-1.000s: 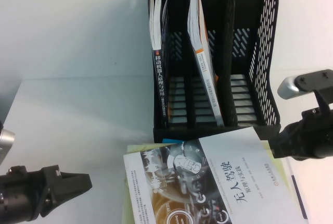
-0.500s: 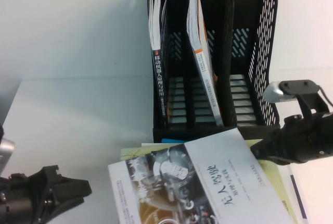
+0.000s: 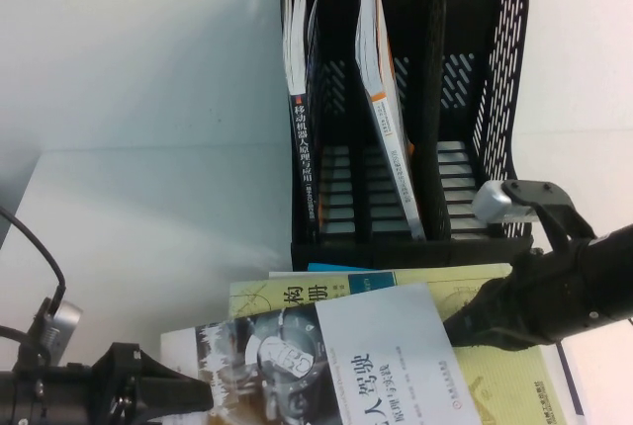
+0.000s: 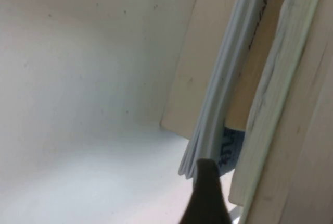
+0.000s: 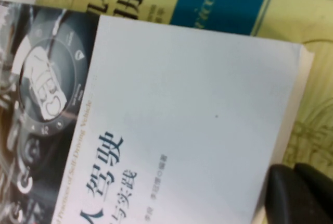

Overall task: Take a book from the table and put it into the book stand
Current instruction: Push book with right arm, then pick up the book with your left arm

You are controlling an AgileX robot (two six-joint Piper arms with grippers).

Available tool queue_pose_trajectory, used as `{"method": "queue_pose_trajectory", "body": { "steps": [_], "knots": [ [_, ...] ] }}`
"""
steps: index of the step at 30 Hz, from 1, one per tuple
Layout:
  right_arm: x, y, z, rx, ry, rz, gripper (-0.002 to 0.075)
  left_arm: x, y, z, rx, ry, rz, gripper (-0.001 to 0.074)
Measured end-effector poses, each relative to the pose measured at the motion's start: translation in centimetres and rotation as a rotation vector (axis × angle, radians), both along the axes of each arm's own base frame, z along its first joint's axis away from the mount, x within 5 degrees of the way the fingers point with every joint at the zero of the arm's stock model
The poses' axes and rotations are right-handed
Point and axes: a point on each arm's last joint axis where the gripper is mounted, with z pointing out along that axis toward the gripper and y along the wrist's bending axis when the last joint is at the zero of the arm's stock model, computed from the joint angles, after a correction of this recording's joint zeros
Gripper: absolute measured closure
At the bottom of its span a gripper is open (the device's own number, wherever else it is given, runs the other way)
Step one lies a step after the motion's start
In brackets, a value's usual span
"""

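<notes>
The book, white cover with a dark dashboard picture, lies at the table's front on top of a pale yellow-green book. It sticks out past that book to the left. My right gripper is shut, its tips against the book's right edge; the right wrist view shows the gripper at the right edge of the white cover. My left gripper is low at the book's left edge. The black book stand stands behind, its right slot empty.
A black-spined book stands in the stand's left slot and a white and orange book leans in the middle slot. The left wrist view shows stacked book edges close by and bare white table beside them.
My right gripper has moved left and toward the front, and the book slid left with it, uncovering the yellow-green book. My left gripper has moved in to the book's left edge.
</notes>
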Motion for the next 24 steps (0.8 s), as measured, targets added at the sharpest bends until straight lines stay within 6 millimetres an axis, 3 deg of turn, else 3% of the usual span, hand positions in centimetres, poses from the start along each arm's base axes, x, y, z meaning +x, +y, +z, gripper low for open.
{"method": "queue_pose_trajectory", "body": {
  "steps": [4, 6, 7, 10, 12, 14, 18, 24],
  "knots": [
    [-0.5, 0.8, 0.0, 0.0, -0.001, 0.036, 0.0718, 0.4, -0.2, -0.3, -0.046, -0.015, -0.012, 0.025],
    [-0.5, 0.9, 0.0, 0.0, -0.001, 0.038, 0.0718, 0.5, -0.2, -0.2, -0.064, -0.026, -0.011, 0.0286],
    [-0.5, 0.8, 0.0, 0.0, -0.002, 0.037, 0.0718, 0.5, -0.3, -0.1, -0.072, -0.034, -0.014, 0.033],
    [-0.3, 0.8, 0.2, -0.019, -0.022, 0.059, 0.0718, 0.5, -0.3, 0.0, -0.083, -0.071, -0.054, 0.0556],
    [0.0, 0.5, 1.0, -0.05, -0.067, 0.096, 0.0718, 0.5, -0.5, 0.3, -0.104, -0.111, -0.078, 0.0631],
    [0.3, 0.2, 2.5, -0.076, -0.132, 0.122, 0.0718, 0.4, -0.7, 0.8, -0.118, -0.15, -0.079, 0.0631],
    [0.6, -1.1, 8.6, -0.092, -0.344, 0.094, 0.0718, 0.5, -0.8, 2.7, -0.112, -0.257, -0.074, 0.0631],
    [-2.2, -2.4, 15.4, -0.07, -0.571, 0.069, 0.0718, 0.8, -0.7, 9.9, -0.066, -0.447, -0.052, 0.0632]
  ]
}}
